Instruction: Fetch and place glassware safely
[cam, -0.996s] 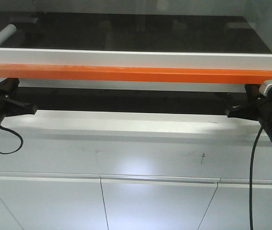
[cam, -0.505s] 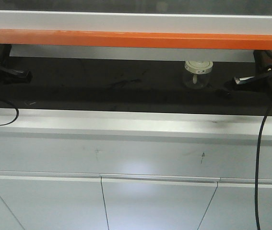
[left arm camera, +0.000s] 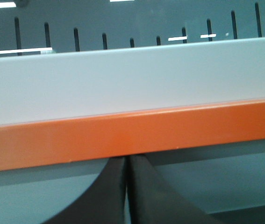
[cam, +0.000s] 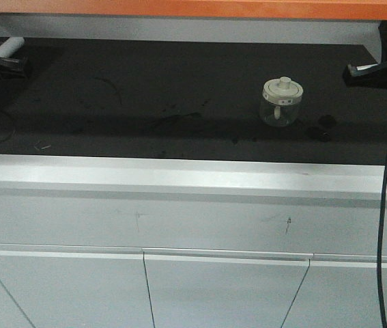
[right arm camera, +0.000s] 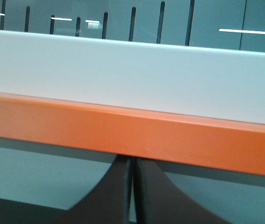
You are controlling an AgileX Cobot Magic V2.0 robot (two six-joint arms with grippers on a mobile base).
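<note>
The lidded glass jar [cam: 282, 102] stands reachable on the black worktop [cam: 145, 82], I think because my left gripper [left arm camera: 126, 162] and right gripper [right arm camera: 133, 162], both closed empty, prop the orange sash bar [left arm camera: 132, 135].

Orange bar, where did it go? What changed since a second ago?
The orange bar slid up to the top edge, with the left gripper and right gripper rising under it, both shut. That uncovered the glass jar, which has stayed put on the black worktop, untouched.
</note>
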